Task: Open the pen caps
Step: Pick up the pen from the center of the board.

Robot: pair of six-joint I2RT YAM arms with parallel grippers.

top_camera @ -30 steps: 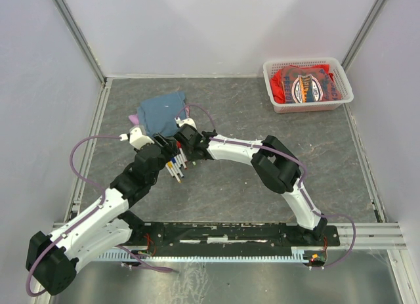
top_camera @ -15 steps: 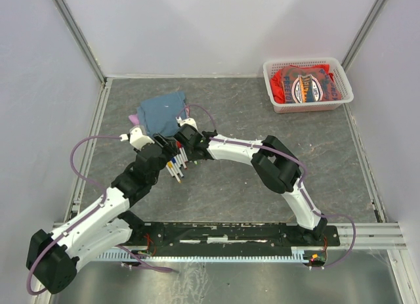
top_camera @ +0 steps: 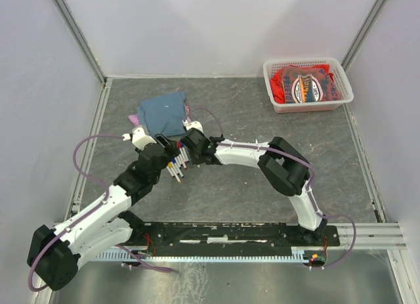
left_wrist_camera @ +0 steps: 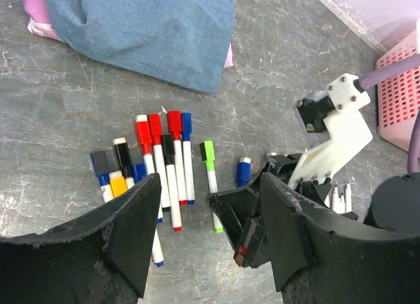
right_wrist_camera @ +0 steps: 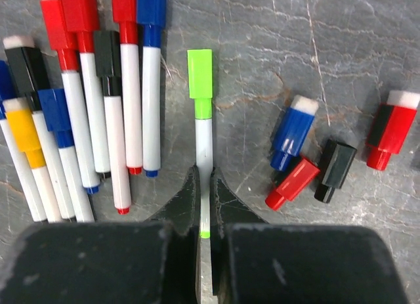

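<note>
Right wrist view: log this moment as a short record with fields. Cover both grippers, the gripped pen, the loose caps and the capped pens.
right gripper: shut on the barrel of the green-capped white marker pen
green plastic cap: on its pen
left gripper: open, holding nothing
loose caps: blue cap, red cap, black cap, second red cap, all lying right of the green pen
row of capped marker pens: left of the green pen, caps on
</note>
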